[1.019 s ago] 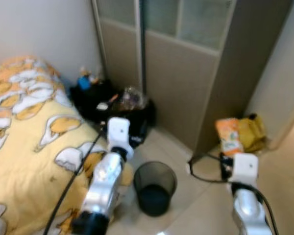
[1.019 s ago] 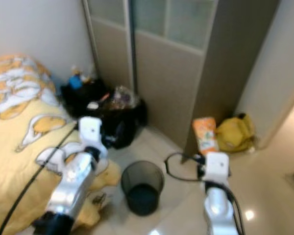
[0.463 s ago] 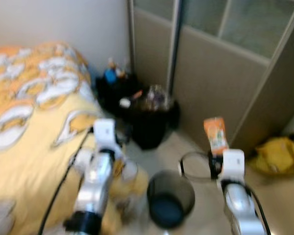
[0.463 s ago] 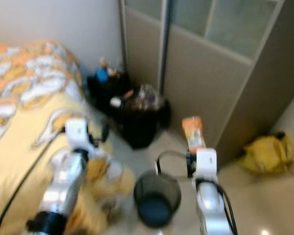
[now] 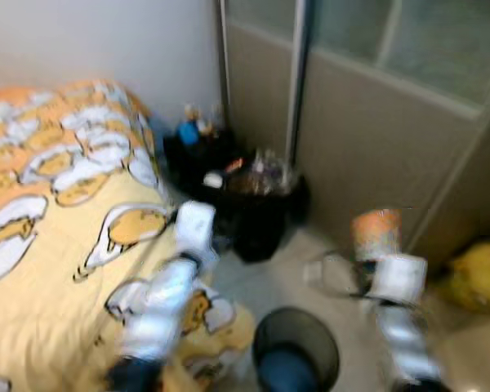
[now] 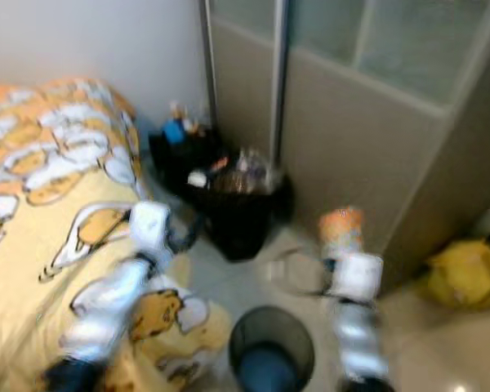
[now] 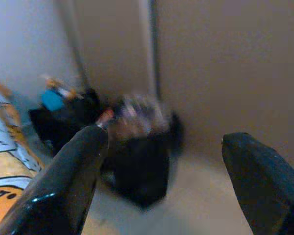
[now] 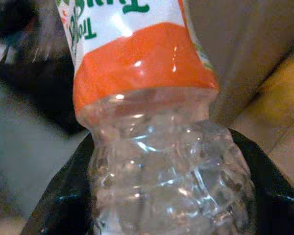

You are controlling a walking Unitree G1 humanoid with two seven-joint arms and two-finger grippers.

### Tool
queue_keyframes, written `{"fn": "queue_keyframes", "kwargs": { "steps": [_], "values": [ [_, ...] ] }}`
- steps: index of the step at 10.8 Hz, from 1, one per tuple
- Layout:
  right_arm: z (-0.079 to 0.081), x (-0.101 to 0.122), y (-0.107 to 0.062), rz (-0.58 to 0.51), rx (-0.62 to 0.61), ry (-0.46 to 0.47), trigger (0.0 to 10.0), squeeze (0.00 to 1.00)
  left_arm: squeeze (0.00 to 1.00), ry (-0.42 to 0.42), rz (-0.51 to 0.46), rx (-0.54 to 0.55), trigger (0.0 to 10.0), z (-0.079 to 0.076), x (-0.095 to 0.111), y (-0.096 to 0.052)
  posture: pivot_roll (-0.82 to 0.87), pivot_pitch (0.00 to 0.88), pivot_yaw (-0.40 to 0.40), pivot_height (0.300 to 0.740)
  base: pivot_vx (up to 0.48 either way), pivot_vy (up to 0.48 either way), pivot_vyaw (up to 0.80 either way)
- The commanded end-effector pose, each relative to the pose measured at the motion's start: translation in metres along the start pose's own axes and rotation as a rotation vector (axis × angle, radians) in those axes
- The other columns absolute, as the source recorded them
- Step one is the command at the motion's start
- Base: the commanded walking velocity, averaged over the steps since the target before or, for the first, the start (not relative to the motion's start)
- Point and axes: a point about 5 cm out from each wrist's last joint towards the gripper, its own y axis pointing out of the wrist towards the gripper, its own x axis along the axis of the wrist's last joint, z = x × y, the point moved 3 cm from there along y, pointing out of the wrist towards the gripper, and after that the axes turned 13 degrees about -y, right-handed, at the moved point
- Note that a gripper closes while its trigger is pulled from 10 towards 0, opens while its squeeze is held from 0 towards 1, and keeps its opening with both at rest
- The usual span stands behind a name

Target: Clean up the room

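The left gripper [image 7: 161, 176] is spread wide, one black finger [image 7: 63, 188] at about seven o'clock and the other at about four o'clock, with nothing between them. Past the gap, near the middle of the blurred picture, a dark bin [image 7: 139, 164] stands on the pale floor [image 7: 196, 205], stuffed with crumpled rubbish [image 7: 137, 115] at its mouth. At about nine o'clock a low black stand [image 7: 63, 122] carries a blue object [image 7: 52, 99] and other small things too blurred to name. A corner of yellow bedding [image 7: 5, 161] shows beside the seven o'clock finger. Beige panels [image 7: 225, 68] rise behind the bin.
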Motion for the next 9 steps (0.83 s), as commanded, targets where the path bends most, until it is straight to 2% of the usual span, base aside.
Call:
{"fn": "queue_keyframes", "kwargs": {
  "steps": [1, 2, 3, 4, 5, 6, 7, 8, 9],
  "values": [
    [-0.009, -0.008, 0.002, 0.043, -0.025, 0.021, 10.0, 0.00, 0.00, 0.044, 0.012, -0.130, 10.0, -0.024, 0.005, 0.003, 0.16, 0.161, 0.111, 0.740, 0.000, 0.000, 0.00],
    [-0.004, -0.008, 0.004, 0.057, -0.026, 0.044, 10.0, 0.00, 0.00, -0.081, 0.080, -0.267, 10.0, -0.040, 0.012, -0.011, 0.22, 0.230, 0.127, 0.740, 0.000, 0.000, 0.00],
    [-0.002, -0.009, 0.007, 0.076, -0.023, 0.030, 10.0, 0.00, 0.00, -0.028, 0.078, -0.394, 10.0, -0.062, 0.028, -0.023, 0.27, 0.271, 0.132, 0.740, 0.000, 0.000, 0.00],
    [-0.001, -0.011, 0.009, 0.111, -0.009, 0.050, 10.0, 0.00, 0.00, -0.029, 0.074, -0.454, 10.0, -0.080, 0.033, -0.035, 0.29, 0.285, 0.129, 0.740, 0.000, 0.000, 0.00],
    [0.006, -0.013, 0.010, 0.153, 0.038, 0.078, 10.0, 0.00, 0.00, 0.026, 0.091, -0.510, 10.0, -0.092, 0.030, -0.046, 0.30, 0.290, 0.125, 0.740, 0.000, 0.000, 0.00],
    [0.011, -0.016, 0.011, 0.200, 0.073, 0.111, 10.0, 1.00, 0.00, -0.002, 0.142, -0.493, 10.0, -0.092, 0.024, -0.056, 0.31, 0.294, 0.107, 0.740, 0.000, 0.000, 0.00],
    [0.007, -0.014, 0.012, 0.205, 0.061, 0.067, 10.0, 1.00, 0.00, -0.018, 0.151, -0.471, 10.0, -0.089, 0.023, -0.056, 0.31, 0.291, 0.099, 0.740, 0.000, 0.000, 0.00],
    [-0.003, -0.005, 0.016, 0.167, 0.022, 0.022, 10.0, 1.00, 0.00, -0.022, 0.153, -0.430, 10.0, -0.085, 0.023, -0.053, 0.30, 0.286, 0.085, 0.740, 0.000, 0.000, 0.00],
    [-0.007, 0.003, 0.018, 0.134, 0.018, 0.031, 10.0, 1.00, 0.00, -0.022, 0.154, -0.423, 10.0, -0.084, 0.023, -0.052, 0.29, 0.281, 0.079, 0.740, 0.000, 0.000, 0.00]
  ]
}}
